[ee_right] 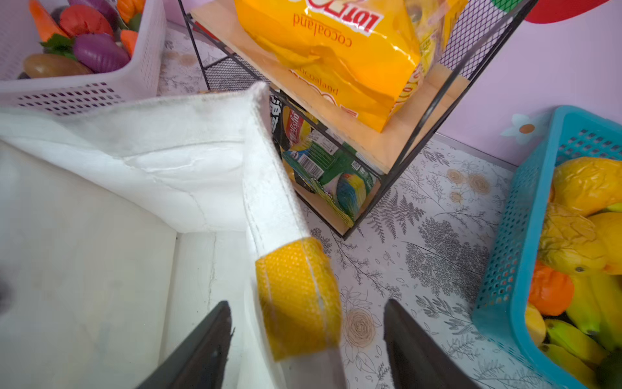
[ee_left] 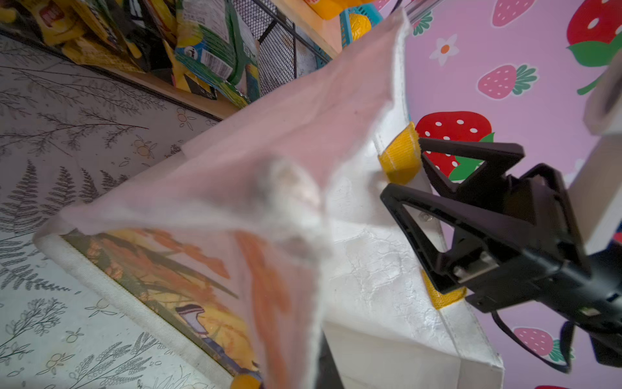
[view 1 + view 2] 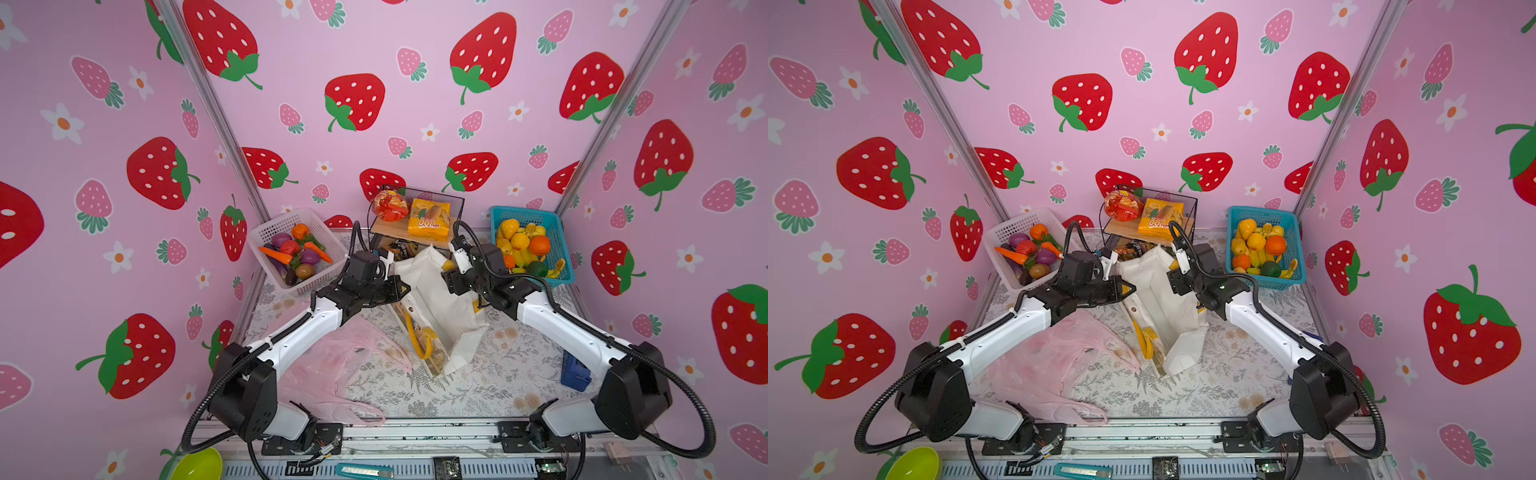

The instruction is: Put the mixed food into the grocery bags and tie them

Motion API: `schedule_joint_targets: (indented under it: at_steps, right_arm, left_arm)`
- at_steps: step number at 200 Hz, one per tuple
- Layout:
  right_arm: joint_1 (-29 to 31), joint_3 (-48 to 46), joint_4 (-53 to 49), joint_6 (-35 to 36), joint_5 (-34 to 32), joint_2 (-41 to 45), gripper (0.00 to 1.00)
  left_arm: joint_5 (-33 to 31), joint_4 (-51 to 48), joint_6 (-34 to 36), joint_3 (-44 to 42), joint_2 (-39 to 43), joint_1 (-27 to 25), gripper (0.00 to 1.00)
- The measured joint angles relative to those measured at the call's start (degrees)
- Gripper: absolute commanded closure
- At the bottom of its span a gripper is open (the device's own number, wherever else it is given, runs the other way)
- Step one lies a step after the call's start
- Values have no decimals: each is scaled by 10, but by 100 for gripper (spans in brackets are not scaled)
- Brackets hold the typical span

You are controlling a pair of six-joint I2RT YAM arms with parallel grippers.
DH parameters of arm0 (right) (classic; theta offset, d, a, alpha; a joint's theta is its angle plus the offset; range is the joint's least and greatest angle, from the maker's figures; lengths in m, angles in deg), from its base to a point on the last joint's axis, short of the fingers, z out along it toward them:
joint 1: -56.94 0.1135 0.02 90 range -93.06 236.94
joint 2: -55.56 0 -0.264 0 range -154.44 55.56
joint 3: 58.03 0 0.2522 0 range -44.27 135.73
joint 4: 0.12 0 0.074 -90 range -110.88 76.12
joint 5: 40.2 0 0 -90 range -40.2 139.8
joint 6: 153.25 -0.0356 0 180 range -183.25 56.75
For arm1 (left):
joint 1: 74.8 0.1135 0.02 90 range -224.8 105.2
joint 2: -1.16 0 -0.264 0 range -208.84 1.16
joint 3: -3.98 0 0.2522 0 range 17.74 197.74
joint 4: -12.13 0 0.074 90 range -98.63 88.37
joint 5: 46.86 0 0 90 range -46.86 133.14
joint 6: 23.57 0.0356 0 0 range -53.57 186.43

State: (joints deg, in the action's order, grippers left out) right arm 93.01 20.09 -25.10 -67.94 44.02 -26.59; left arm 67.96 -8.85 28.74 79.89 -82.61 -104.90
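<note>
Though fabric hides its fingers, the left gripper pinches the tote. The right gripper, spread, straddles a yellow handle.

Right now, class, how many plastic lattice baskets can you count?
2. In both top views the white basket stands back left, the blue basket back right; none appears hidden.

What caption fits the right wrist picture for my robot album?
Right gripper open around the white tote's yellow handle, snack shelf and blue basket beyond.
</note>
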Motion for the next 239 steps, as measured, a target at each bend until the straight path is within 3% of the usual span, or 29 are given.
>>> schedule_joint_targets:
  at_steps: [18,32,46,63,99,123,156,198,239]
  right_arm:
    - [-5,-17,0,1,-7,6,70]
    - [-16,-37,-1,-3,-2,16,87]
    - [-39,-62,0,-17,14,31,89]
    - [-76,-99,2,-33,33,60,92]
    - [-123,-157,26,-75,73,138,93]
    - [-125,-167,53,-92,96,150,93]
    - [-125,-176,71,-94,112,150,93]
    - [-127,-183,88,-92,122,150,93]
    - [-139,-183,96,-88,133,135,93]
  left_arm:
    - [8,3,3,12,-9,-7,96]
    - [12,3,10,24,-21,-10,76]
    - [9,3,24,40,-33,-11,58]
    - [-14,-5,44,60,-35,-11,46]
    - [-165,-22,125,88,10,-8,25]
    - [-255,-29,200,125,29,15,25]
    - [-299,-34,337,207,-4,78,25]
    - [-242,-75,472,347,-116,150,25]
    - [-179,-140,536,440,-208,160,24]
